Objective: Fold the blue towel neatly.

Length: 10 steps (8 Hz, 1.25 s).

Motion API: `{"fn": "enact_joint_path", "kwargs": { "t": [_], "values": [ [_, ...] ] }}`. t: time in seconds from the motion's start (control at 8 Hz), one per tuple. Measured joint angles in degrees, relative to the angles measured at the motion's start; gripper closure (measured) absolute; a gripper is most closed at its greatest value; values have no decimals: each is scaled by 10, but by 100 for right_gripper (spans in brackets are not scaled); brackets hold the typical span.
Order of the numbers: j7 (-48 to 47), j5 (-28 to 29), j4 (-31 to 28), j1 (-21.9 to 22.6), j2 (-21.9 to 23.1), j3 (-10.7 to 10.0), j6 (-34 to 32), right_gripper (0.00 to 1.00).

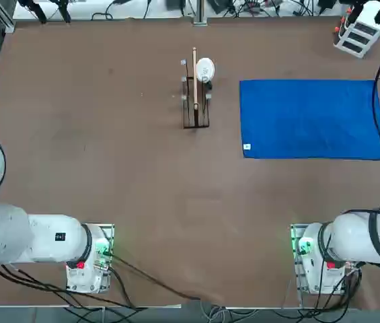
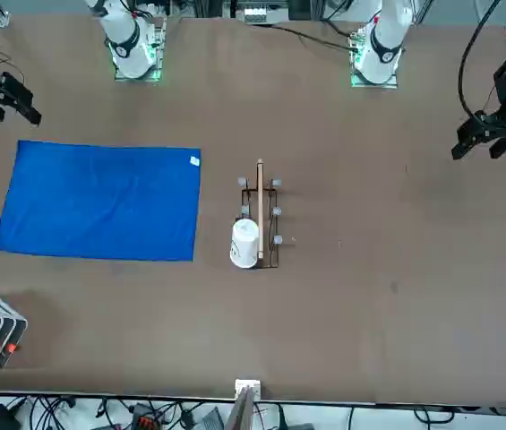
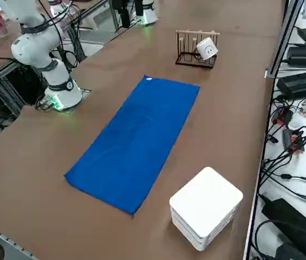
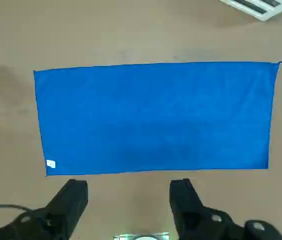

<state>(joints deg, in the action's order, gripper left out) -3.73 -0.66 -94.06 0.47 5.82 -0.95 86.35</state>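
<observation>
Right hand (image 4: 128, 200) hangs high with its fingers spread and empty, the blue towel (image 4: 155, 117) lying flat on the bench (image 1: 109, 175) straight ahead of it, long axis running crosswise to the arm. Its small white tag (image 4: 51, 164) sits at the near inner corner; any print there looks unreadable.

We see the blue towel (image 1: 312, 119) spread flat on the table (image 1: 109, 168), in front of our right arm's base. To its left, apart from it, stands a rack (image 1: 196, 101) with a cup (image 1: 205, 68) on it. A box (image 1: 358, 30) sits beyond the towel's far right corner. Our right gripper (image 4: 129, 197) hangs above the towel's middle, fingers apart.
</observation>
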Motion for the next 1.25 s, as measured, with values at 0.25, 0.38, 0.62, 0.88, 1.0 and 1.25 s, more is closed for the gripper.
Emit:
{"fn": "enact_joint_path", "kwargs": {
  "t": [0.25, 0.38, 0.62, 0.88, 1.0, 1.25],
  "values": [
    [0, 0, 0, 0, 0, 0, 0, 0],
    [0, 0, 0, 0, -1, 0, 1, 0],
    [0, -2, -9, -11, -8, -4, 3, 0],
    [1, -3, -37, -67, -30, -11, 43, 0],
    [2, -3, -61, -106, -43, -14, 84, 0],
    [6, -3, -135, -179, -60, -17, 190, 0]
  ]
}}
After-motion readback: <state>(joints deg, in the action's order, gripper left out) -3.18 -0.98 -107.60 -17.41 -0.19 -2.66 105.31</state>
